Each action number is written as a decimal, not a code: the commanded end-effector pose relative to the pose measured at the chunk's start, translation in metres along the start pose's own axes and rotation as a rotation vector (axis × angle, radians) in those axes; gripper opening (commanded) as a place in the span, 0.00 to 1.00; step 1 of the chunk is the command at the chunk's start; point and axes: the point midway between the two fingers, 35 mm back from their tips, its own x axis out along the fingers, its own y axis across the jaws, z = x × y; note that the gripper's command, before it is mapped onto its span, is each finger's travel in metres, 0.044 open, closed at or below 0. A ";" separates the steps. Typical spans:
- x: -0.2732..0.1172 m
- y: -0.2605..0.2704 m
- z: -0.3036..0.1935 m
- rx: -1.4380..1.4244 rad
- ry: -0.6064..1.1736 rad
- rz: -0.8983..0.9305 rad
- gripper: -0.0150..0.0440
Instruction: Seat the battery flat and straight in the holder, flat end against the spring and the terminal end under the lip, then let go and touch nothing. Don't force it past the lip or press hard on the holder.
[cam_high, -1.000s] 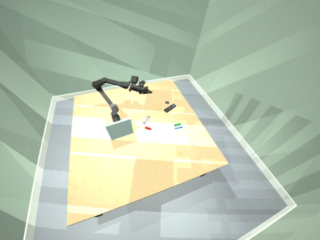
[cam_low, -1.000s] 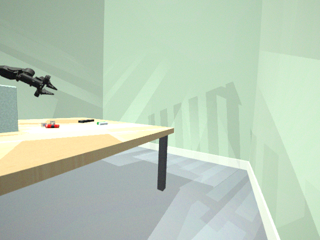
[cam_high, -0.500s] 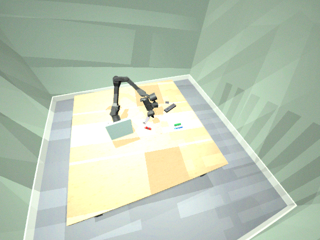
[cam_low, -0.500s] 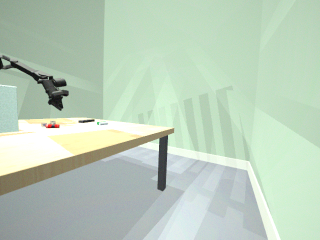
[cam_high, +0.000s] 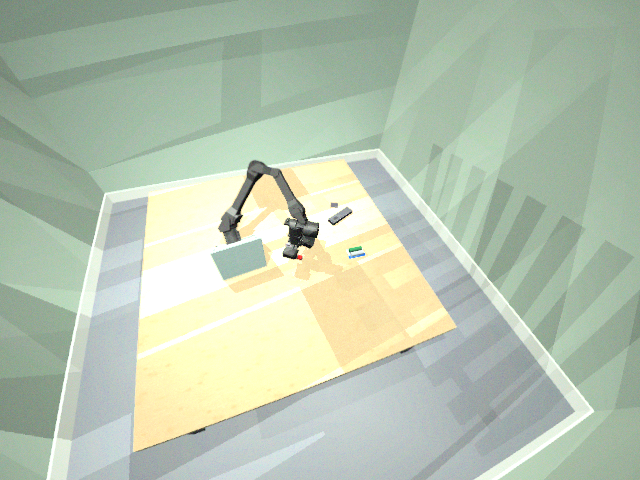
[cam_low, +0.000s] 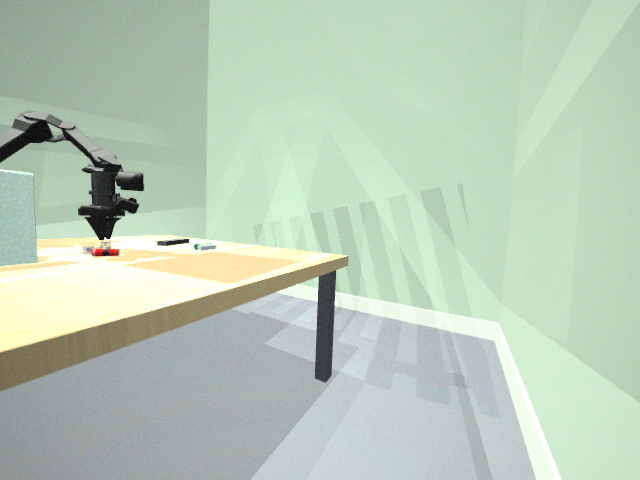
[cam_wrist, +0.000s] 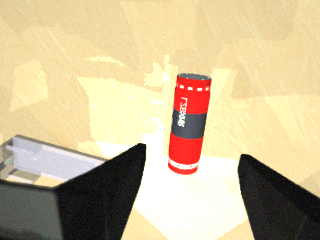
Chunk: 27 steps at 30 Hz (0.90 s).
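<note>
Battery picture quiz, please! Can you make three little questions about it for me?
1. True or false: the gripper is squeezing the red battery.
2. What lies on the table beside the battery? A) the pale holder B) a spoon C) a cup
3. Fill in: the battery lies on the table, not yet in the ____.

Key: 1 false, the fingers stand apart with the battery ahead of them, untouched. 2 A. 3 holder.
</note>
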 end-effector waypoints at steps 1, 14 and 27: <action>0.004 0.001 0.001 0.010 0.005 0.008 0.65; 0.025 0.001 0.001 0.011 0.005 0.009 0.65; 0.046 0.001 0.000 0.010 0.006 0.010 0.65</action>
